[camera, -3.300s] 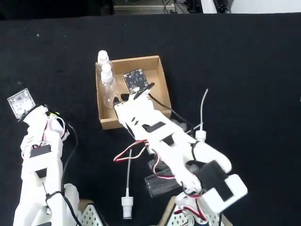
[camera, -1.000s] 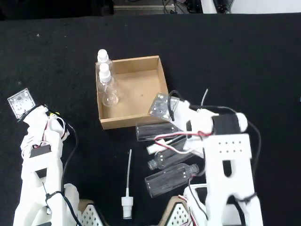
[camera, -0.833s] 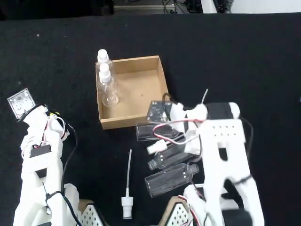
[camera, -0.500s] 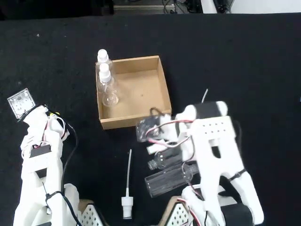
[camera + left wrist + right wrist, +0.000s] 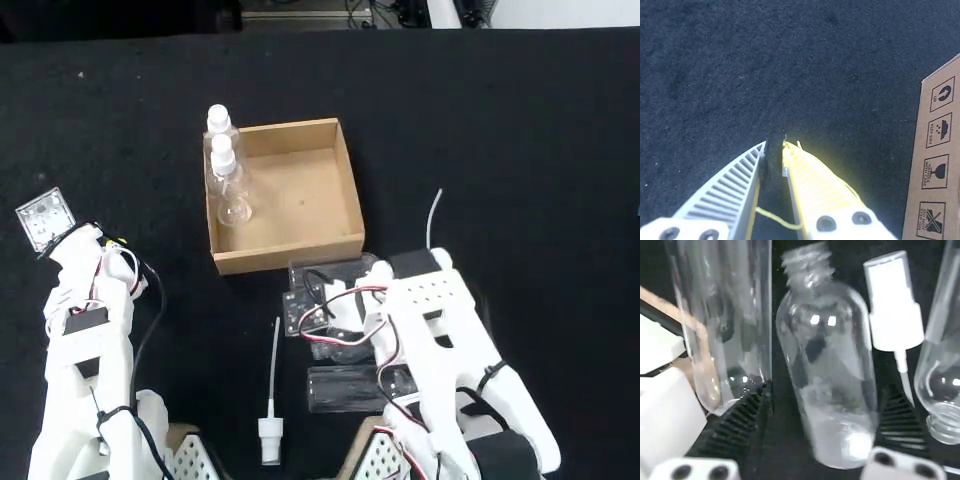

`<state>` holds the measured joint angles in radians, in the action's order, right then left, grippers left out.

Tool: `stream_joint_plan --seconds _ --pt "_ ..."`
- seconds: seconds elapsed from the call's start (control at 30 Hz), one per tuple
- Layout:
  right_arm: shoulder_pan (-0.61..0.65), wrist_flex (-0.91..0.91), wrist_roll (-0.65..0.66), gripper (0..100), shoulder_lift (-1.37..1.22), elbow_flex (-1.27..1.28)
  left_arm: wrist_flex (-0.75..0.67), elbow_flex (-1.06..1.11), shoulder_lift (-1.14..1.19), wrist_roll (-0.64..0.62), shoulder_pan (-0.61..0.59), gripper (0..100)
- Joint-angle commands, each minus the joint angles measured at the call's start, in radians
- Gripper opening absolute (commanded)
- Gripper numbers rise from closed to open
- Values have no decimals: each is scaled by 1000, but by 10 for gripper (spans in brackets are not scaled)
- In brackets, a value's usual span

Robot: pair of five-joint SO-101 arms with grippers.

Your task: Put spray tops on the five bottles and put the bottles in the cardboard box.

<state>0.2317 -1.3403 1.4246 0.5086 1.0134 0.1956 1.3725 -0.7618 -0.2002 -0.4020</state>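
Just in front of cardboard box (image 5: 290, 255): right gripper (image 5: 829, 395) low over clear bottles lying on black cloth (image 5: 520, 130), fingers spread wide either side of uncapped bottle (image 5: 827, 365), not pinching it. Beside that bottle, loose spray top (image 5: 892, 300). Farther in front of box, second spray top (image 5: 270, 432) on cloth. Along box's left wall, two capped bottles (image 5: 228, 175). Left of box, well apart, left gripper (image 5: 774, 145) above cloth, fingers almost together, empty

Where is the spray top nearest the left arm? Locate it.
High view: the spray top lies on the table in front of the cardboard box, left of a lying bottle.
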Motion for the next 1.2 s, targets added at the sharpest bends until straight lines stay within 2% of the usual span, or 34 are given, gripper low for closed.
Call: stream_joint_plan --seconds 0.0,0.13,0.37,0.47,0.6,0.7,0.8,0.93,1.07,1.17 --pt "14 15 2 164 8 2 -15 -15 -31 -5 -8 44" --pt "-60 23 -52 90 10 -36 -15 -15 -31 -5 -8 44" --pt "-302 -68 -112 89 10 -211 -15 -15 -31 -5 -7 44" --pt "-454 -147 -112 89 7 -315 -15 -15 -31 -5 -7 44" --pt "-720 -172 -112 89 -1 -447 -15 -13 -31 -5 -8 44" --pt "-913 -118 -112 89 -24 -506 -15 -13 -31 -5 -7 44" --pt "-1053 -14 -140 89 -125 -533 -15 -13 -31 -5 -5 44" --pt "-1158 126 -261 89 -315 -576 -15 -13 -31 -5 -4 44" --pt "-1178 147 -310 97 -476 -619 -15 -13 -31 -5 -4 44" --pt "-1177 132 -359 198 -564 -654 -15 -13 -31 -5 -8 44"
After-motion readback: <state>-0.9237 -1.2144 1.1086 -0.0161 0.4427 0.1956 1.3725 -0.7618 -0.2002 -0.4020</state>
